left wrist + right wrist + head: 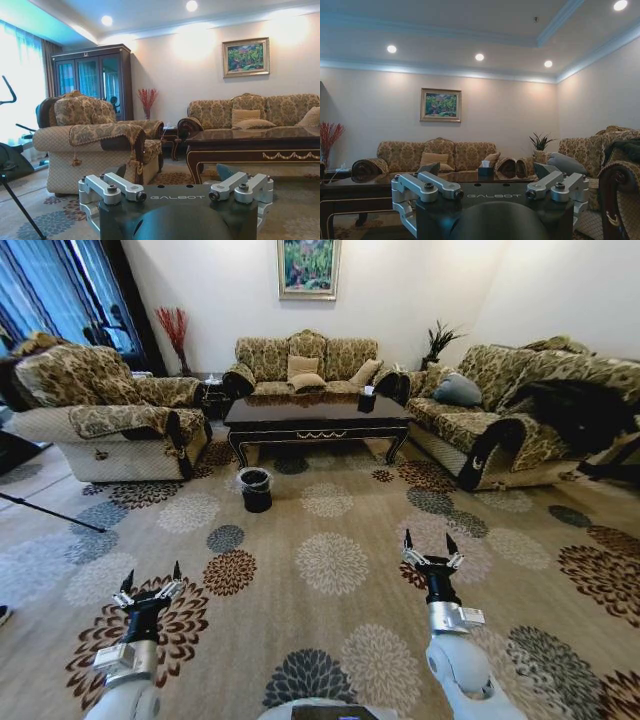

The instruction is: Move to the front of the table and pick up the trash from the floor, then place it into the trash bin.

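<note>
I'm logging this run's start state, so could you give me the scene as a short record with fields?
stage: robot stands back from the table, not yet at its front
trash bin: black, clear liner, on the floor near the table's left front leg
trash: too small to make out on the carpet
left gripper: open, raised, holding nothing
right gripper: open, raised, holding nothing
on table: black tissue box

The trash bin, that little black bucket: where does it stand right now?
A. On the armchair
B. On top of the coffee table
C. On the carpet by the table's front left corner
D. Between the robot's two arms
C: the trash bin stands on the floor just before the table, near its front left leg.
</note>
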`<state>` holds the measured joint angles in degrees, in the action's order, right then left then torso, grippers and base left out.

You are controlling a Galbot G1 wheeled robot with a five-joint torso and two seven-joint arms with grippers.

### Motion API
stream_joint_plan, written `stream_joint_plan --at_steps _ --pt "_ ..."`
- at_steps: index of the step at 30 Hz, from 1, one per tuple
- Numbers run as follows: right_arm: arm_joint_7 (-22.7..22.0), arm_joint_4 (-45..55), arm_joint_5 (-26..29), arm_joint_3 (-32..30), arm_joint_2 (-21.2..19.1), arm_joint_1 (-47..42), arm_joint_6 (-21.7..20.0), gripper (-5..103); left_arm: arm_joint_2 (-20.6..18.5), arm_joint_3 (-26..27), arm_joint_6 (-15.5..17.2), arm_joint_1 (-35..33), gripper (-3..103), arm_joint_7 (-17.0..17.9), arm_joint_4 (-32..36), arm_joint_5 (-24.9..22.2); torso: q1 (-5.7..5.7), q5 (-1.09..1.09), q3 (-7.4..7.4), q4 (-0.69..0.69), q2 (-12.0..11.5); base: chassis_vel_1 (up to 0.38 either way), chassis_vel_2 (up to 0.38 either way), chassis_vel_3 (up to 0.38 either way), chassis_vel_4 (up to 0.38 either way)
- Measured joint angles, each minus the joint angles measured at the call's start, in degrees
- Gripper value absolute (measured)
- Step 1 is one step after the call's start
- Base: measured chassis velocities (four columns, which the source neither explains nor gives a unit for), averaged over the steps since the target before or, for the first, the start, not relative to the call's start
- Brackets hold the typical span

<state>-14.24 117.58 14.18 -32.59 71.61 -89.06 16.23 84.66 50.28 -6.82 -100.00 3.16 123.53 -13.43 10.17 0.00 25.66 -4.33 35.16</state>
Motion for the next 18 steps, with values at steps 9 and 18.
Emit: stream_joint_plan --at_steps 9,18 --pt "0.00 0.01 0.00 0.00 0.00 0.00 0.00 100 0.00 0.00 0.00 0.00 100 0.00 0.00 0.00 0.85 0.00 1.26 0.00 2.11 0.000 0.000 0.000 0.000" --pt "0.00 0.00 0.00 0.00 0.00 0.00 0.00 100 0.00 0.00 0.00 0.00 100 0.00 0.00 0.00 1.71 0.00 2.49 0.00 4.20 0.000 0.000 0.000 0.000"
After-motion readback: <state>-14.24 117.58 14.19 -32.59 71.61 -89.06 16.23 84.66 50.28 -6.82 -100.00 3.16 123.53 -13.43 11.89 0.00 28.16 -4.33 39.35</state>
